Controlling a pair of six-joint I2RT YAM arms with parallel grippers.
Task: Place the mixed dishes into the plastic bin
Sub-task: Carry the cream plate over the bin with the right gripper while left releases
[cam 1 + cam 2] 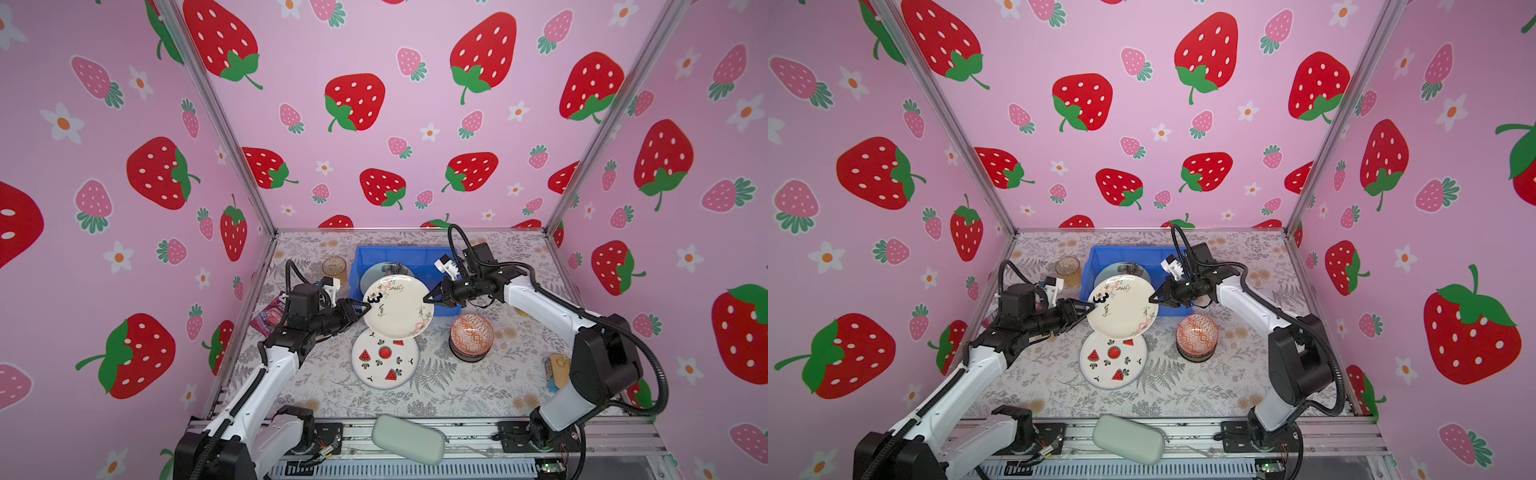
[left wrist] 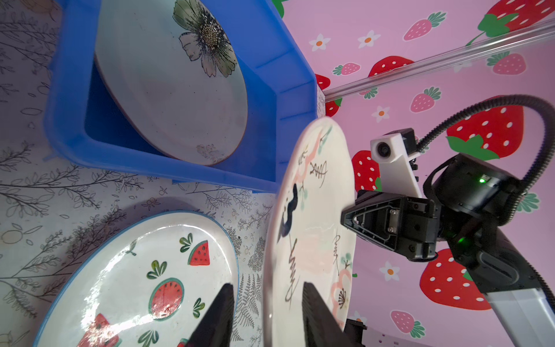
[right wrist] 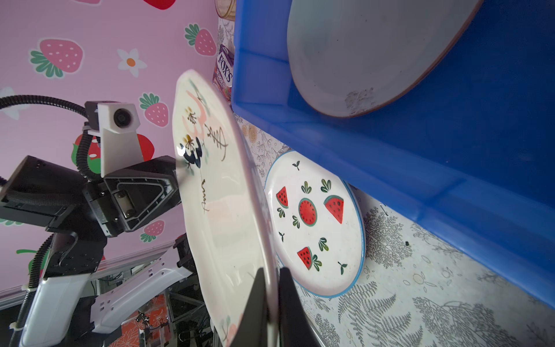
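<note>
A cream plate is held above the table, just on the near side of the blue bin; the right gripper pinches its right rim; the left gripper straddles its left rim, jaws spread; a watermelon plate lies on the table just nearer.

table holds blue bin, watermelon plate, stacked bowls, amber tumbler.

bright, even light, soft shadows. glare streaks the watermelon plate in the left wrist view. top views bow at the edges.
</note>
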